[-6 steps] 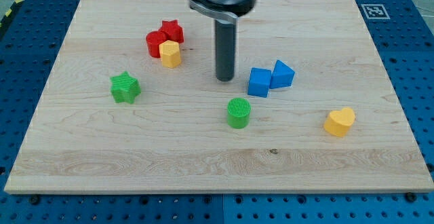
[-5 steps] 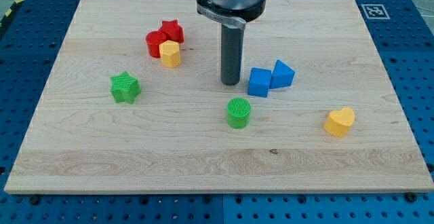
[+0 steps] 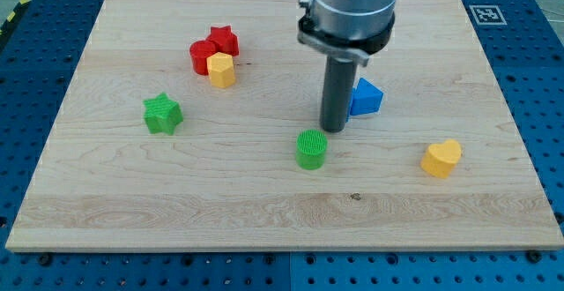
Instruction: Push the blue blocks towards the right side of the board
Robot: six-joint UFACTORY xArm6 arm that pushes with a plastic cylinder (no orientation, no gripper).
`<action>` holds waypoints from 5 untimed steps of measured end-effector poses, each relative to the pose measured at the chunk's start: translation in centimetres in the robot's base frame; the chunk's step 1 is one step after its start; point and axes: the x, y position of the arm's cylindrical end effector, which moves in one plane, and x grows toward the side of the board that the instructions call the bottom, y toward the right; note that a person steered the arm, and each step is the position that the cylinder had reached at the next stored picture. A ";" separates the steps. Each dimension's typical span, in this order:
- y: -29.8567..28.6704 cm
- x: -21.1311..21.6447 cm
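My tip (image 3: 334, 130) rests on the wooden board (image 3: 264, 212) near its middle, just above and right of the green cylinder (image 3: 310, 148). A blue triangular block (image 3: 367, 96) shows right beside the rod, on its right. The blue cube seen earlier is hidden behind the rod, so I cannot tell whether the rod touches it.
A yellow heart block (image 3: 441, 158) lies at the lower right. A green star (image 3: 163, 114) lies at the left. A red star (image 3: 223, 40), a red cylinder (image 3: 202, 56) and a yellow block (image 3: 221, 69) cluster at the upper left.
The rod has moved right and slightly down, from left of the blue cube to in front of it, now covering the cube. The other blocks have not moved.
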 end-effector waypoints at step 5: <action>-0.7 0.4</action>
